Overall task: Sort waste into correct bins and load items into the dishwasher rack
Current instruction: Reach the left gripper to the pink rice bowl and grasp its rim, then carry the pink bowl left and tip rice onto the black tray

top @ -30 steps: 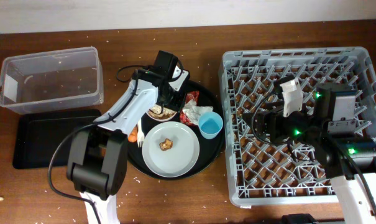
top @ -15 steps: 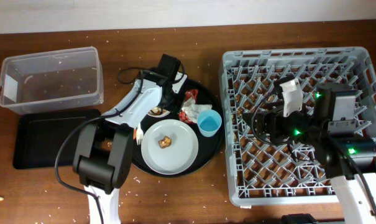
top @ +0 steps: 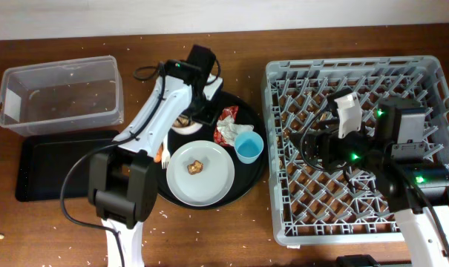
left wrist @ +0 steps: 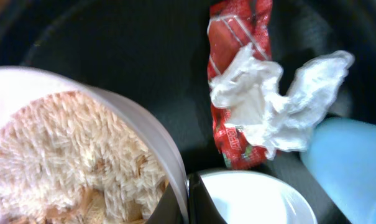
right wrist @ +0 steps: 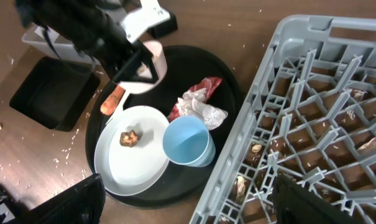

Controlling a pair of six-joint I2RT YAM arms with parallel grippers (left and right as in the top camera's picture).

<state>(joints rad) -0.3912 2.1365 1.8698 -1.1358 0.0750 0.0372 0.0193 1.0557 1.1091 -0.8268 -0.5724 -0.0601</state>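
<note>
My left gripper is clamped on the rim of the small white bowl, with one finger inside the wall and one outside. The bowl holds pale grains. The brownish bits among them may be other food, but the close focus leaves this unclear. To the right, on the round black tray, a white tissue lies crumpled over a red-and-white wrapper. The light blue cup sits at the right edge and the grey plate at lower centre.

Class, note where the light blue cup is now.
In the overhead view, the light blue cup stands upright at the right of the round black tray, beside the grey plate, below the crumpled tissue.
</note>
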